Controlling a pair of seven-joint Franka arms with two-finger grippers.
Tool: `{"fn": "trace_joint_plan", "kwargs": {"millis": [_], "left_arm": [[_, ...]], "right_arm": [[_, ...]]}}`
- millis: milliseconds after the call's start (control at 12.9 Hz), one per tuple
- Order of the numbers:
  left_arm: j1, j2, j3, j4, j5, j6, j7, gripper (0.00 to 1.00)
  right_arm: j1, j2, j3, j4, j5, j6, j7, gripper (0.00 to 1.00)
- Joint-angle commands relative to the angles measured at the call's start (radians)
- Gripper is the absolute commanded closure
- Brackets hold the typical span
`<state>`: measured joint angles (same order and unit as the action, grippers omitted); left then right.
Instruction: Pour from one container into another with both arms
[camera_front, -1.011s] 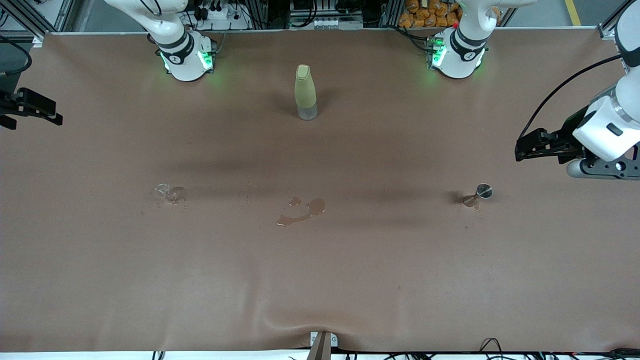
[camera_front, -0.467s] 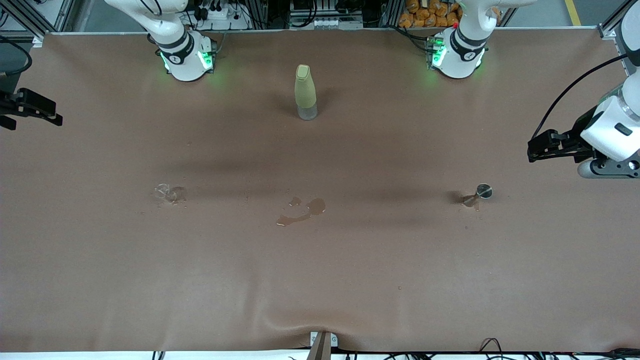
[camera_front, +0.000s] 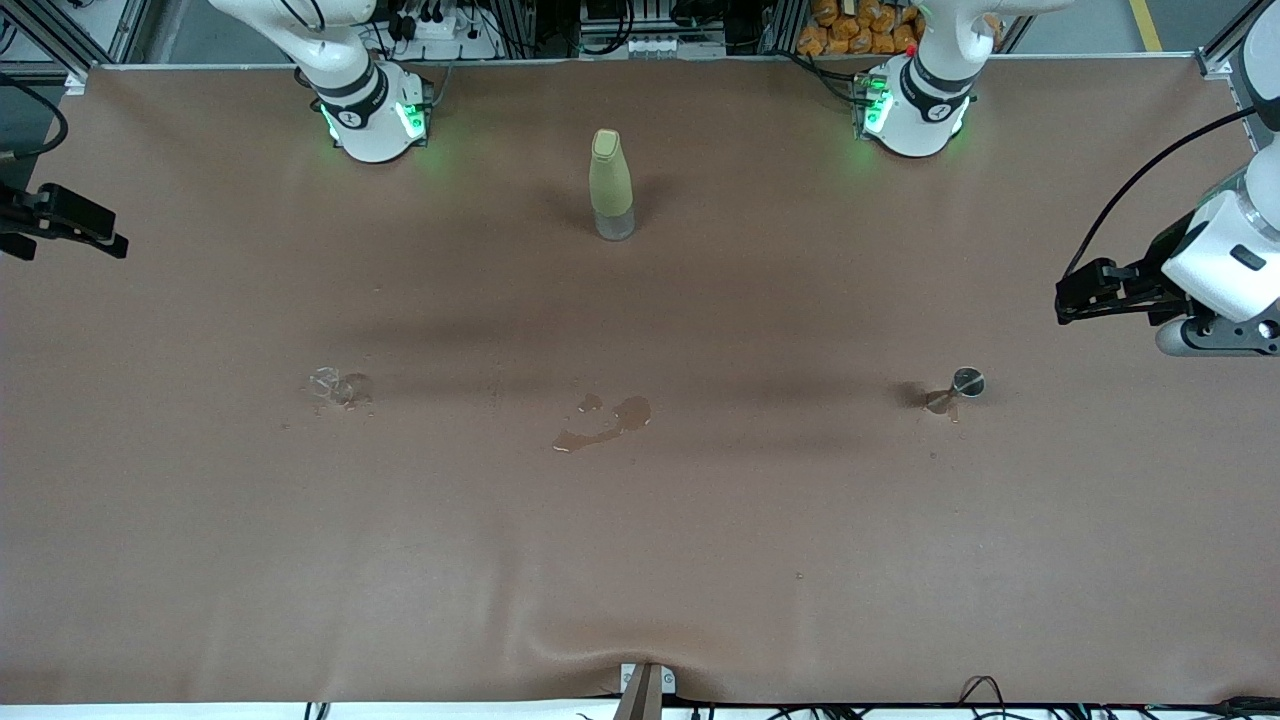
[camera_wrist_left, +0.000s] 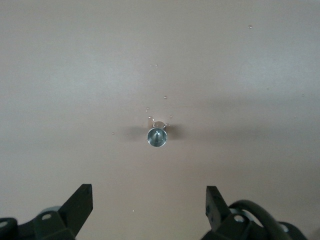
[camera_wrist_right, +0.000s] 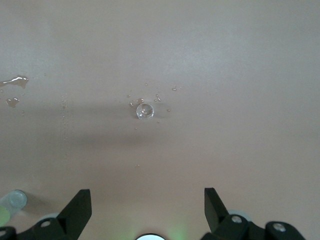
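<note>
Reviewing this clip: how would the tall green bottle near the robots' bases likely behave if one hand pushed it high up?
The green bottle stands upright, tall over a narrow base, so a high push would probably tip it. Its rounded body would likely roll once down. The smooth, tapering sides may slip in a grip. Both hands, left and right, hang open, away from it.

Cams: one high front view, two wrist views looking straight down from height.

My front cam faces the bases at 12 o'clock, whole table (camera_front: 640, 560) in frame. Left wrist sits high over the metal cup (camera_wrist_left: 157, 136), right wrist high over the clear glass (camera_wrist_right: 144, 110); front shares both.
</note>
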<state>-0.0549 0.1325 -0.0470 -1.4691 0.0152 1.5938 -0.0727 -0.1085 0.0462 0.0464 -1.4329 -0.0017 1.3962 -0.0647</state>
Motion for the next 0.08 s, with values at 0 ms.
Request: {"fn": "trace_joint_plan", "kwargs": {"millis": [0], "left_arm": [[0.001,0.001,0.001,0.015,-0.015,-0.02,-0.007,0.0]], "right_arm": [[0.003,-0.008,0.003,0.002,-0.003,0.001,0.026,0.0]]}}
